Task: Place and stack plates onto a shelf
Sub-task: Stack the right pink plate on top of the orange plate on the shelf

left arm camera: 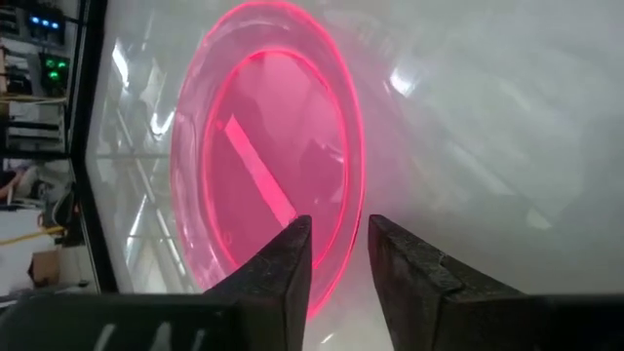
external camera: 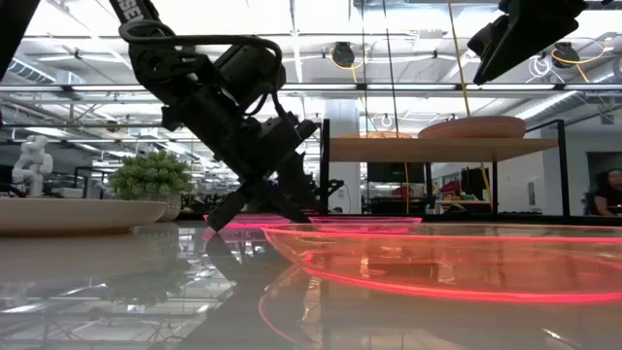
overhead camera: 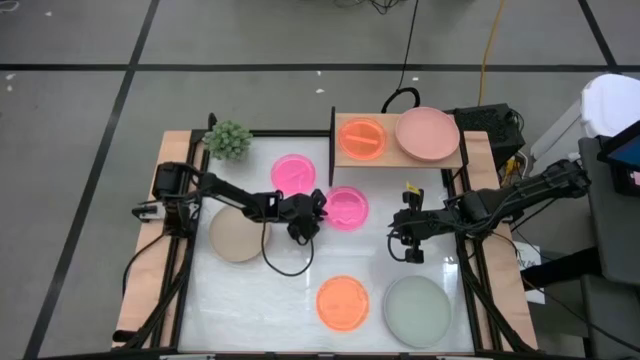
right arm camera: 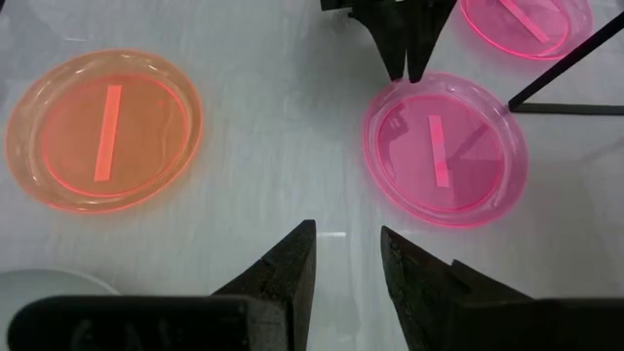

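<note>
The left arm reaches low across the desk (overhead camera: pixel 270 320), its left gripper (overhead camera: pixel 318 212) tilted down at the rim of a magenta plate (overhead camera: pixel 347 208), fingers (left arm camera: pixel 283 268) narrowly apart astride that rim. The right gripper (overhead camera: pixel 408 238) hovers above bare desk, fingers (right arm camera: pixel 283 268) slightly apart. On the shelf (overhead camera: pixel 340 160) sit an orange plate (overhead camera: pixel 361 139) and a salmon-pink plate (overhead camera: pixel 427 133).

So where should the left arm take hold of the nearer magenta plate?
At its raised rim, on the edge facing the left gripper. The magenta plate lies flat and shallow, so one finger goes inside the rim and the other outside, coming from above at a slant.
</note>
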Available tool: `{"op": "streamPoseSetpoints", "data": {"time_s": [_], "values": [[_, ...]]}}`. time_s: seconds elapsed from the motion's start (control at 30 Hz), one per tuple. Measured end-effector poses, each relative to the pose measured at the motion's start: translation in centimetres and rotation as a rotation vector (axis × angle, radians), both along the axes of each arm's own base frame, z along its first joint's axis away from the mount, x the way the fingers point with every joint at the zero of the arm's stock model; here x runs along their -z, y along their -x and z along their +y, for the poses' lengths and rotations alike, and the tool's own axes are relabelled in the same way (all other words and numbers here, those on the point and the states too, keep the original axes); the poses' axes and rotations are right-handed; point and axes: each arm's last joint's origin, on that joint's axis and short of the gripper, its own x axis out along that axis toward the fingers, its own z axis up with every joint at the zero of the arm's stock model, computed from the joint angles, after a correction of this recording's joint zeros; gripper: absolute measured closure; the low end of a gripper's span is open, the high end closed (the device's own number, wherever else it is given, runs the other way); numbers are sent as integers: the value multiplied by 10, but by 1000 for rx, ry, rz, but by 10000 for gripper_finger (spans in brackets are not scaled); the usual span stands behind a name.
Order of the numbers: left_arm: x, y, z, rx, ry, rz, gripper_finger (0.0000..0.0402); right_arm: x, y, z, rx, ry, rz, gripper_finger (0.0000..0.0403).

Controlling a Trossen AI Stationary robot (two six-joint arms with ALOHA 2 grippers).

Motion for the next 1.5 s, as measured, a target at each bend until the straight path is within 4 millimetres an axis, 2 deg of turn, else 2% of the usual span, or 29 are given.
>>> {"op": "streamPoseSetpoints", "data": {"time_s": [0.23,0.67,0.9,1.03,1.33,1.5], "values": [[0,1,7,6,22,1,328,0,0,0,-2,1,-3,303],[2,2,11,79,-5,24,340,0,0,0,-2,0,-4,303],[1,2,15,73,3,17,390,-2,-2,1,-16,6,-23,303],[1,2,15,64,15,14,397,-3,-4,0,-10,2,-46,303],[-2,1,-2,77,13,4,399,2,-11,-4,28,25,-48,303],[-17,3,-14,91,5,-36,400,2,-11,-4,15,39,-48,303]]}}
